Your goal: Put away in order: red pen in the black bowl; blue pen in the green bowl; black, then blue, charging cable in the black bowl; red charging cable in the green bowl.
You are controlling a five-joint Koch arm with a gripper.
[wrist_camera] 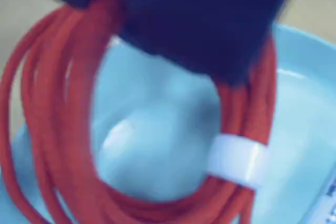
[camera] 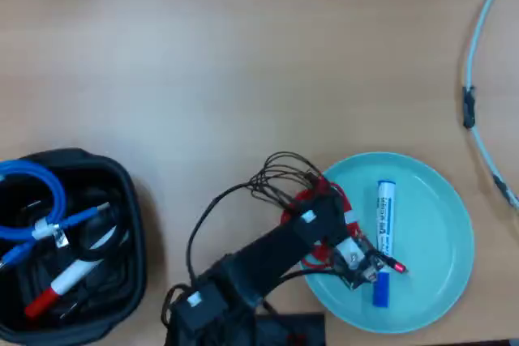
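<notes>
The red charging cable (wrist_camera: 63, 114), coiled, hangs pinched in the gripper (camera: 324, 228) just above the green bowl (camera: 442, 200), beside the blue pen (camera: 383, 241); the arm reaches over the bowl's left rim in the overhead view.

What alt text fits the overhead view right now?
The arm's gripper holds a coiled red cable over the pale green bowl, beside the blue pen. At left, the black bowl contains the red pen and blue cable.
</notes>
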